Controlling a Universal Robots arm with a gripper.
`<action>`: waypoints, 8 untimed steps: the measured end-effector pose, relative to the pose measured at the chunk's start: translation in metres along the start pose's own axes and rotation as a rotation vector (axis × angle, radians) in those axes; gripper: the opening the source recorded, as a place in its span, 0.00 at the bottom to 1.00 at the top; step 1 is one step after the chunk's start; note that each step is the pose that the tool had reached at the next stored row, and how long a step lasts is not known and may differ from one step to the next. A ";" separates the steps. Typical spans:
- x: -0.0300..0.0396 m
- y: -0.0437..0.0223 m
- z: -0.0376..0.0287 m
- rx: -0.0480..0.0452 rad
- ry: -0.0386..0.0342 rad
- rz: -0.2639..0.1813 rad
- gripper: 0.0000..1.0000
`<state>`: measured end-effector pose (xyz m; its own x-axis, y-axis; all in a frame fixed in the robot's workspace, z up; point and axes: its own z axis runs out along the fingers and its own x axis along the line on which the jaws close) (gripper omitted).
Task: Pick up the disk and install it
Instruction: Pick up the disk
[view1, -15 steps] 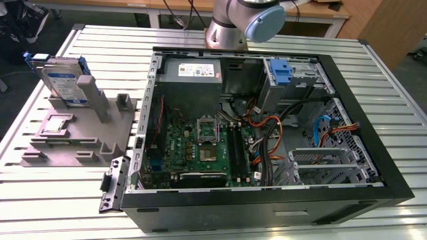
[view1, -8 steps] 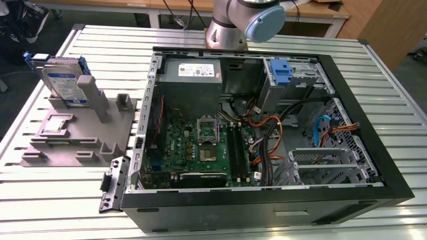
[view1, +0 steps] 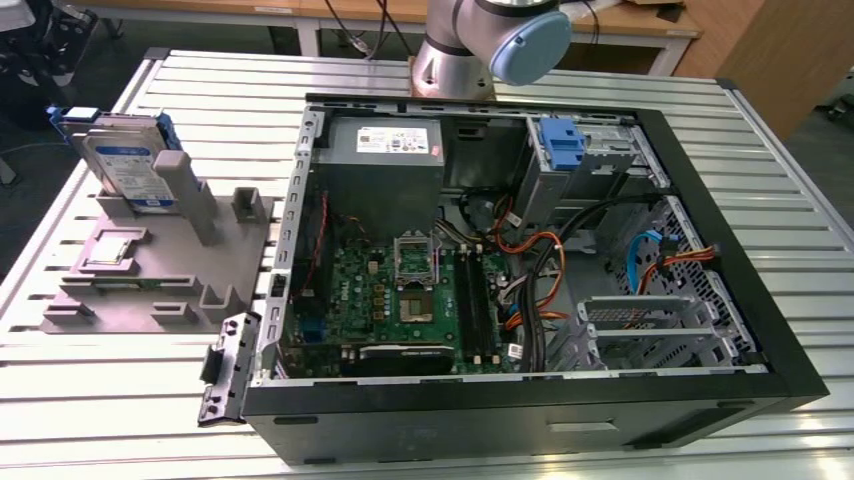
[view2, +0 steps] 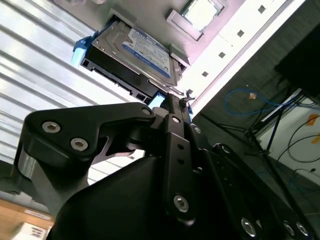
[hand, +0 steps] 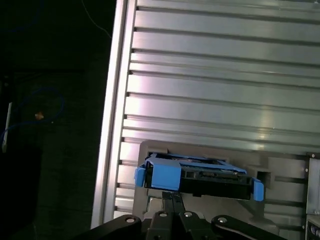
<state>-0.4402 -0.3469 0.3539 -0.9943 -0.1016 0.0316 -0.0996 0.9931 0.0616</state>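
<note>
In the exterior view the disk (view1: 127, 165) stands on edge, leaning a little, in a grey holder (view1: 160, 270) on the ribbed metal table (view1: 534, 70), beside the open computer case (view1: 534, 400) on the exterior view's left. It stands free, its labelled face showing and a blue bracket around its edges. A grey post (view1: 187, 195) of the holder rises just beside it, between the disk and the case. A black latch (view1: 227, 365) hangs off the case's near corner, close to the holder. Inside the case lie the power-supply box (view1: 387, 140), a green circuit board (view1: 394, 295), a bundle of orange and black cables (view1: 534, 270) and a bare blue bracket (view1: 566, 145) in the far bay. The arm's base (view1: 461, 50) stands just beyond the case's far wall.

In the second wrist view the gripper (view2: 172, 105) fills the foreground, its jaws drawn together with nothing between them. The tips line up with one blue-edged corner of the disk (view2: 135, 55), whose label faces the camera. The holder (view2: 220, 30) and the table's slats (view2: 40, 60) lie around it.

In the first wrist view the disk (hand: 200, 175) shows edge-on, blue at both ends, seated in the holder (hand: 280, 167). The gripper (hand: 172, 202) points at its edge, jaws pressed close. The table (hand: 225, 75) stretches beyond.
</note>
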 end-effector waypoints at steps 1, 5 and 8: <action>0.0000 0.0000 0.0000 0.0006 0.0011 -0.018 0.10; 0.0000 0.0000 0.0003 0.0029 0.0055 -0.091 0.10; 0.0000 0.0000 0.0004 0.0044 0.0087 -0.138 0.10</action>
<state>-0.4403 -0.3469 0.3535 -0.9708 -0.2380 0.0317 -0.2358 0.9699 0.0616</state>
